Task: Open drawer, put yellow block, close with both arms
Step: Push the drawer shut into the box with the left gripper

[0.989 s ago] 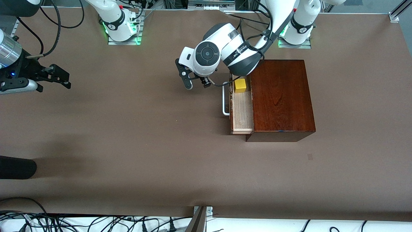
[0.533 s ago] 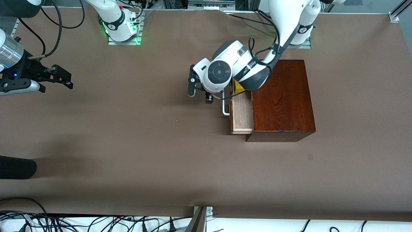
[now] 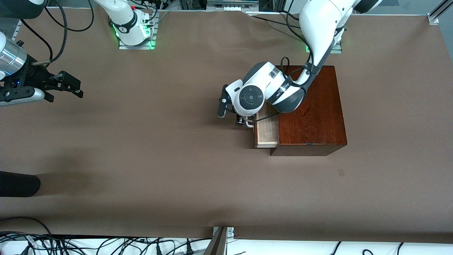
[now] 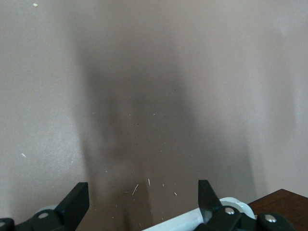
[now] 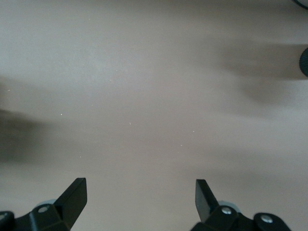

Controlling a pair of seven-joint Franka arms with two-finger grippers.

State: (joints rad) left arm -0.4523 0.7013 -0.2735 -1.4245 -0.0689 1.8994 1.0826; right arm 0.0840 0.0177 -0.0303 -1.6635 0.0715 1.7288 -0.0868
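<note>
The dark mahogany box (image 3: 313,113) stands toward the left arm's end of the table. Its drawer (image 3: 267,132) is pulled part way out and shows pale wood. The left arm's wrist lies over the drawer and hides the yellow block and most of the white handle (image 3: 250,125). My left gripper (image 3: 230,115) is open and empty over the table just in front of the drawer's handle. In the left wrist view, the handle (image 4: 211,217) shows beside one finger. My right gripper (image 3: 67,88) waits open and empty (image 5: 139,199) over bare table at the right arm's end.
A black rounded object (image 3: 17,184) lies at the table's edge toward the right arm's end. Cables (image 3: 106,244) run along the edge nearest the front camera. A small metal bracket (image 3: 221,235) stands at the middle of that edge.
The left arm's hand has moved along the drawer front toward the front camera and now covers the yellow block. The drawer is open about as far as before. The right gripper has barely shifted.
</note>
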